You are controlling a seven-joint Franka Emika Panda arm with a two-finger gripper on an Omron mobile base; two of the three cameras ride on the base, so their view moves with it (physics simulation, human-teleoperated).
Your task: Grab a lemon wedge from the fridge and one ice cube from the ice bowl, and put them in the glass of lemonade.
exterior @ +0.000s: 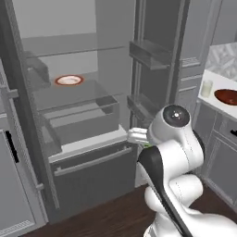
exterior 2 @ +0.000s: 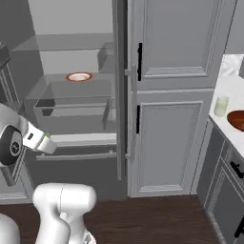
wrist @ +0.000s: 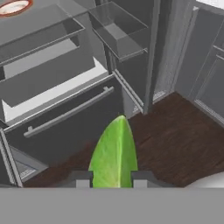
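Gripper (wrist: 108,178) pinches the lemon wedge (wrist: 113,153) outside the open fridge (exterior: 83,157); you carry it level toward the glass of lemonade (exterior 2: 220,106).

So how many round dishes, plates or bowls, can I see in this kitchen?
2: an orange-rimmed white plate on a glass shelf inside the open dark grey fridge, and a reddish-brown shallow bowl on the pale counter at right. Others may be hidden.

**Gripper clamped on the lemon wedge, arm folded low**

The gripper (wrist: 108,180) has its two dark fingertips (wrist: 81,179) pinched against the lemon wedge (wrist: 113,155). The white arm is bent at the elbow, hand pointing forward and downward.
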